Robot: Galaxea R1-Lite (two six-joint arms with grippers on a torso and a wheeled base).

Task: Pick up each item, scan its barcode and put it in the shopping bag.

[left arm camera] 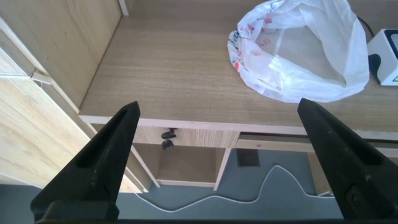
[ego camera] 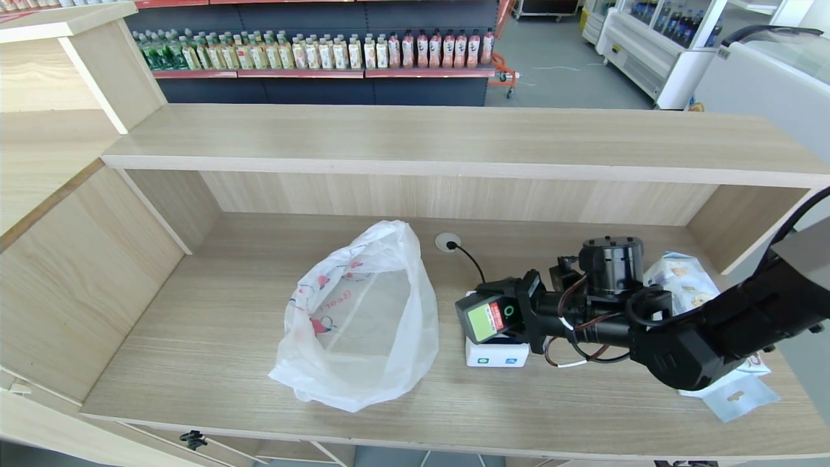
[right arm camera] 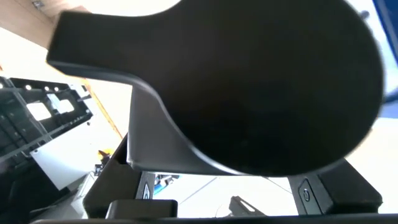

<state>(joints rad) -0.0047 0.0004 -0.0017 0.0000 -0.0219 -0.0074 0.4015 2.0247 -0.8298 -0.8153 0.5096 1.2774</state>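
Pale wood-grain laminate covers the counter (ego camera: 214, 337) in the head view, matt and flat. On it slumps the shopping bag (ego camera: 360, 318), thin translucent white film with red print, its mouth gaping upward. Just right of it sits the scanner (ego camera: 496, 354), a small white block with a cable. The right tool (ego camera: 522, 312) is clamped on a small black box (ego camera: 485, 318) with a green and red label, held close over the scanner. Glossy snack packets (ego camera: 687, 285) lie farther right. I judge this to be the scanning step. It wants the box's barcode turned toward the scanner's window and held steady. Then comes a level carry left over the bag's mouth, releasing low so the limp film does not fold shut.

From the left wrist view, the left tool (left arm camera: 219, 107) hangs off the counter's near edge, its black wedge-shaped fingers (left arm camera: 115, 149) wide apart and holding nothing. Bag and scanner lie beyond.

From the right wrist view, a smooth black rounded shape (right arm camera: 249, 81) sits against the lens; what it is I cannot tell.
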